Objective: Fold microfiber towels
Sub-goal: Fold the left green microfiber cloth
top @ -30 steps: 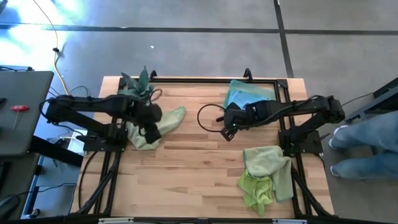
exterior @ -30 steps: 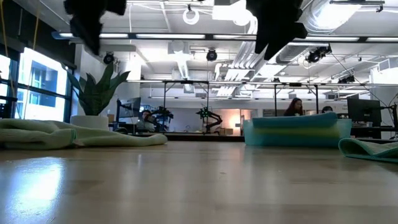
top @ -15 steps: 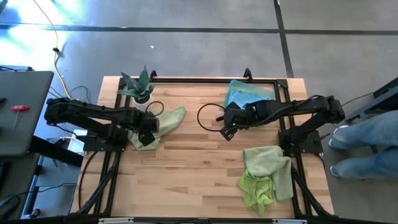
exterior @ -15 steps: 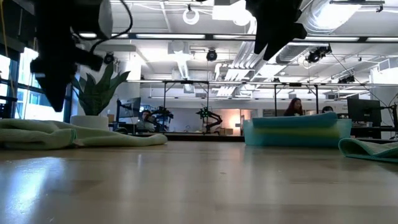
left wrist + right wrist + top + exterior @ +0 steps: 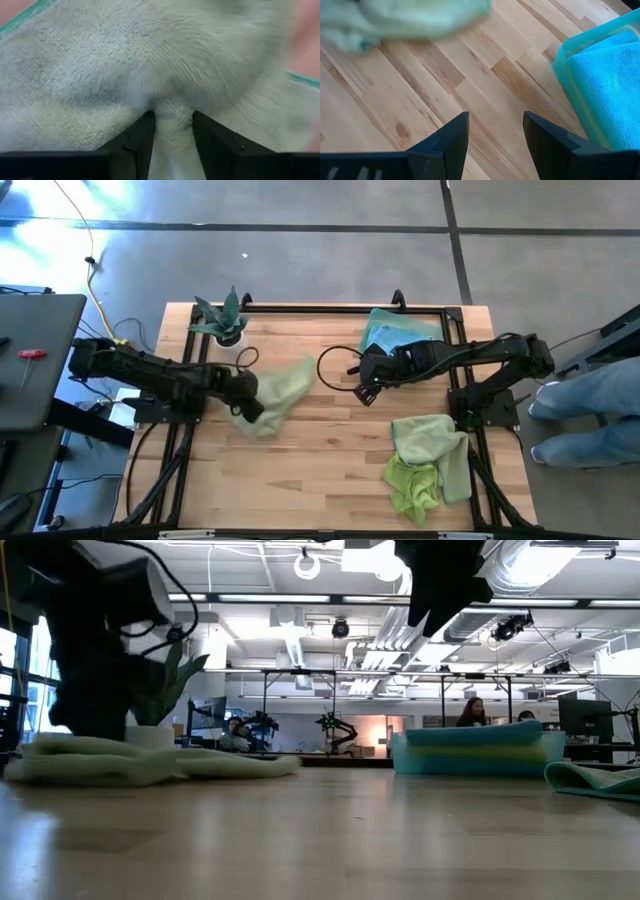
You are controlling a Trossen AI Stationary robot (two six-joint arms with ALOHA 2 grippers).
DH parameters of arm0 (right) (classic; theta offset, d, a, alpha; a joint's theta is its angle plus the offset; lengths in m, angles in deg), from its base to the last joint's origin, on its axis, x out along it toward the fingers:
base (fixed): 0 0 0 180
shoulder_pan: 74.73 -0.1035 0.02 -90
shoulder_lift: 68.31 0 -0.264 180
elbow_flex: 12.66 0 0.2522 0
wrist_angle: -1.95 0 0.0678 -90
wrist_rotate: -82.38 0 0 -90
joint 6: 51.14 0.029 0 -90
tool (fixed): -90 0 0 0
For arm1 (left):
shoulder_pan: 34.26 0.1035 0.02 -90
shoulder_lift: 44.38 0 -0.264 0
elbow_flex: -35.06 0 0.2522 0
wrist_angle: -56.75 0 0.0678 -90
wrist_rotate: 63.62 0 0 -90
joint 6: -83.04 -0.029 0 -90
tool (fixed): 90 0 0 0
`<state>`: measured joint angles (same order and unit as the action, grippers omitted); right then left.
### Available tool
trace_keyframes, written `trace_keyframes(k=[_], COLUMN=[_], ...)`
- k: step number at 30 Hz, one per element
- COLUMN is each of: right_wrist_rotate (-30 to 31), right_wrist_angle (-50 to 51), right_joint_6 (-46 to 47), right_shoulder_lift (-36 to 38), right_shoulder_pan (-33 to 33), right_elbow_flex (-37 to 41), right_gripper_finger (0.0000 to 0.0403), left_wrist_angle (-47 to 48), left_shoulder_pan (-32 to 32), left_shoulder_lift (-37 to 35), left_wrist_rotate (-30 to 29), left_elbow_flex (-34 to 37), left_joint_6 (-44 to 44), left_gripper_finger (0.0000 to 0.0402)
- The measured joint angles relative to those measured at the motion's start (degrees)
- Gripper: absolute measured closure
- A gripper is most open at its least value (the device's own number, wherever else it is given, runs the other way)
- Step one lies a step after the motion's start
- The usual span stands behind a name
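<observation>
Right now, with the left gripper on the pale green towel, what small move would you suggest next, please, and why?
Probably drag it a bit further toward the table's middle. The left gripper pinches the pale sage towel, which lies bunched near the plant; open wood lies ahead for spreading. The right gripper hangs open over bare wood.

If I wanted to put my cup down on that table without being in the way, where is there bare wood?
The widest bare wood is the near-left part of the table, bordered by the sage towel in the left gripper and the green towel pile. It is crowded around the plant, beneath the right gripper and by the blue towels.
</observation>
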<state>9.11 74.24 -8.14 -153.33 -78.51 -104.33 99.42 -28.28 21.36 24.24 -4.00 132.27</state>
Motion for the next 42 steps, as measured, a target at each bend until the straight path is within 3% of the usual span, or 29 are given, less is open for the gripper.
trace_keyframes(k=[7, 12, 17, 22, 29, 33, 39, 42], right_wrist_rotate=[0.00, 0.00, 0.00, 0.00, 0.00, 0.00, 0.00, 0.00], right_wrist_angle=[-0.13, -0.15, -0.15, -0.15, -0.17, -0.16, -0.17, -0.19], right_joint_6=[0.00, 0.00, 0.01, 0.00, 0.02, 0.00, 0.02, 0.01], right_shoulder_lift=[0.00, 0.00, 0.00, 0.00, 0.00, 0.00, 0.00, 0.00], right_shoulder_pan=[0.01, 0.01, -0.01, 0.01, 0.01, 0.01, 0.00, -0.01], right_elbow_flex=[0.02, 0.02, 0.02, 0.02, 0.02, 0.02, 0.02, 0.02], right_gripper_finger=[0.0224, 0.0224, 0.0224, 0.0224, 0.0224, 0.0224, 0.0224, 0.0224], left_wrist_angle=[-28.15, -40.84, -37.52, -25.13, -15.67, -17.94, -34.03, -37.50], left_shoulder_pan=[-8.15, -12.02, -13.22, -13.24, -14.75, -17.01, -20.06, -20.99], left_shoulder_lift=[4.00, 11.13, 15.12, 15.28, 15.39, 17.79, 27.86, 31.93], left_wrist_rotate=[-1.14, -2.57, -6.21, -15.77, -18.27, -20.16, -21.24, -21.34], left_elbow_flex=[-0.01, -2.70, -8.35, -11.95, -11.78, -11.60, -12.03, -14.83], left_joint_6=[5.13, 3.73, -1.57, -4.78, 1.52, 7.54, 10.94, 11.65], left_gripper_finger=[0.0302, 0.0321, 0.0333, 0.0342, 0.0357, 0.0365, 0.0376, 0.0380])
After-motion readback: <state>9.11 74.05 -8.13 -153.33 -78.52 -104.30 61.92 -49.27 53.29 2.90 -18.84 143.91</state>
